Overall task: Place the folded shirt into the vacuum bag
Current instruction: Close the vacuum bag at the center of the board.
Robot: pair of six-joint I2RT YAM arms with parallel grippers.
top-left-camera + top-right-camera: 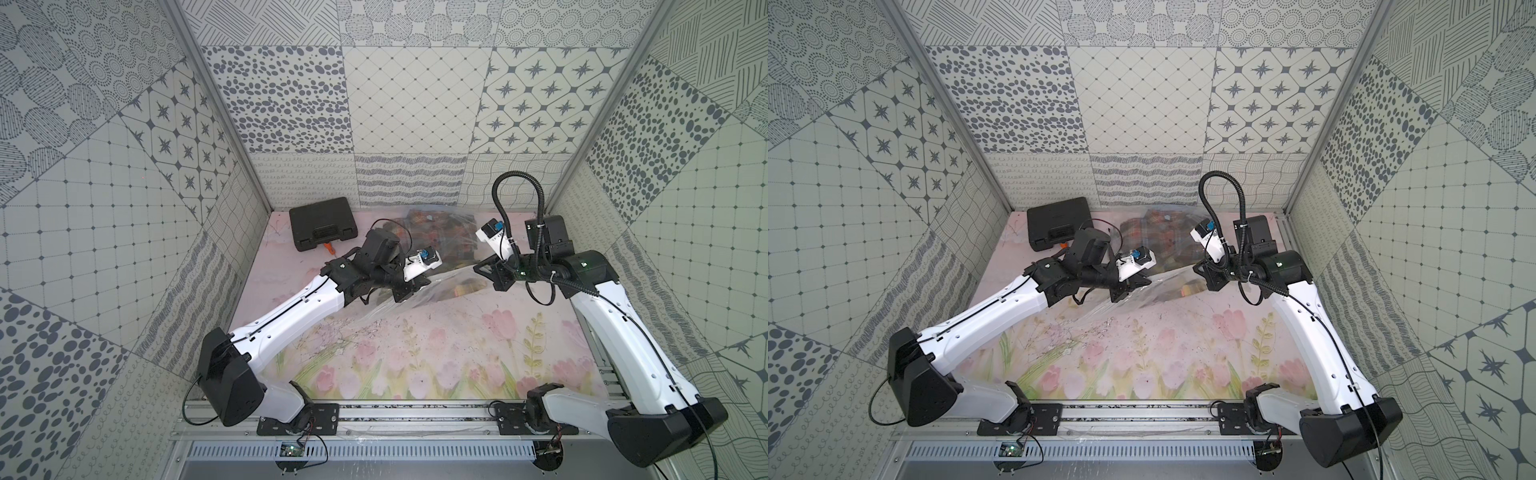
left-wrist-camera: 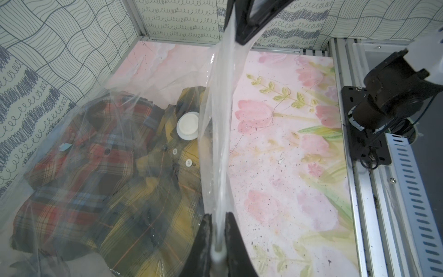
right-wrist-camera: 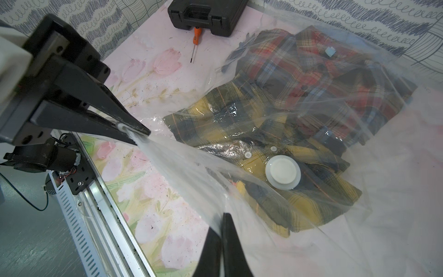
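Left gripper (image 2: pixel 218 217), right gripper (image 3: pixel 221 224) both clamped on bag (image 3: pixel 187 172) edge, mid-frame; yellow shirt (image 3: pixel 239 120), red shirt (image 3: pixel 311 72) inside.

From above, my left arm (image 1: pixel 365 266) covers most of the screwdriver (image 1: pixel 328 248); only its orange handle shows. The vacuum bag (image 1: pixel 453 224) is so clear that I can hardly trace its far edge, perhaps at the wall. In my left wrist view, taut plastic hides part of the valve cap (image 2: pixel 188 126), and the frame crops my right gripper (image 2: pixel 241 39).

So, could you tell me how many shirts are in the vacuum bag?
2: a red plaid shirt by the back wall, and a yellow plaid shirt in front of it, beneath the white valve cap. Another could be hidden underneath.
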